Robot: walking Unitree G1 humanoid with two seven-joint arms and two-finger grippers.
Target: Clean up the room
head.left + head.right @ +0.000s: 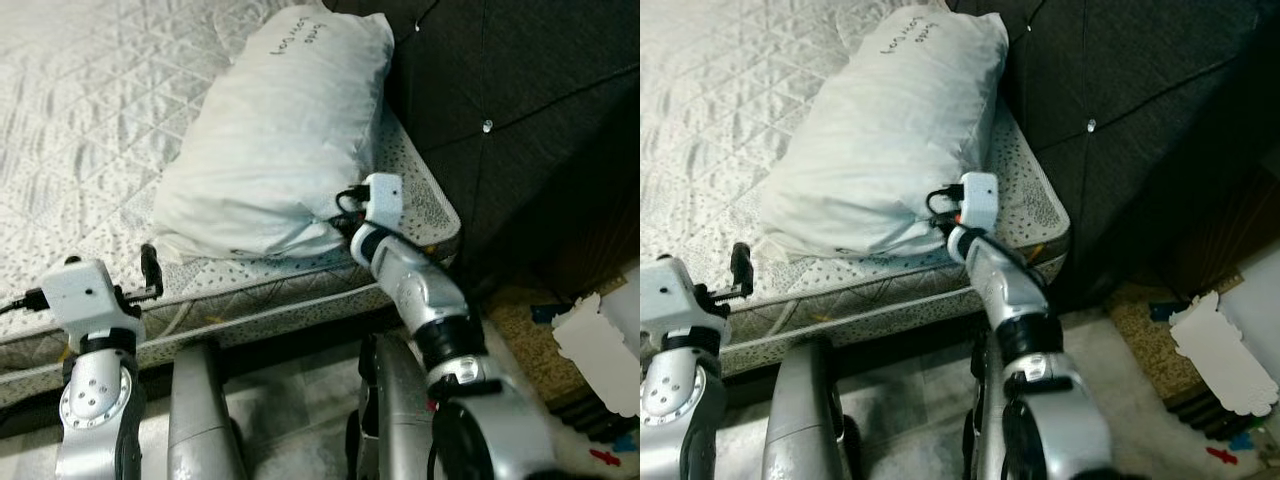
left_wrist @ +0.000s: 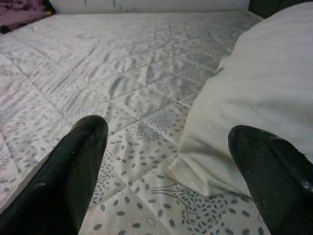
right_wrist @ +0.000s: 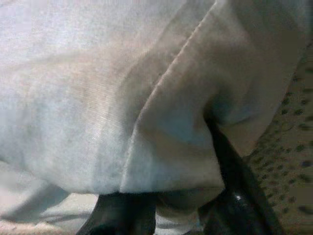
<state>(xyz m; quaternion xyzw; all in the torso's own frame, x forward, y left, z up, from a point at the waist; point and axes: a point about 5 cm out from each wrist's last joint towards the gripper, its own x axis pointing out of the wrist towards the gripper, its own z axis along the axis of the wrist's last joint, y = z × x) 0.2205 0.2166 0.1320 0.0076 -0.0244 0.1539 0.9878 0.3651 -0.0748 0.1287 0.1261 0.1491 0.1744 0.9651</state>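
Observation:
A white pillow (image 1: 275,140) lies on the quilted bed (image 1: 80,120), its far end against the headboard. My right gripper (image 1: 343,207) is at the pillow's near corner by the mattress edge. In the right wrist view its black fingers (image 3: 234,205) are pinched on a bunched fold of the pillow's fabric (image 3: 161,147). My left gripper (image 2: 168,161) hovers open just over the bed's near edge, to the left of the pillow's other near corner (image 2: 205,171), touching nothing. One of its fingers (image 1: 150,270) stands out above the mattress side.
A dark tufted headboard (image 1: 500,120) rises right of the pillow. On the floor at the right lie a torn white sheet (image 1: 600,345), a patterned rug (image 1: 520,320) and small coloured bits (image 1: 605,455). The mattress side (image 1: 250,300) runs just before my legs.

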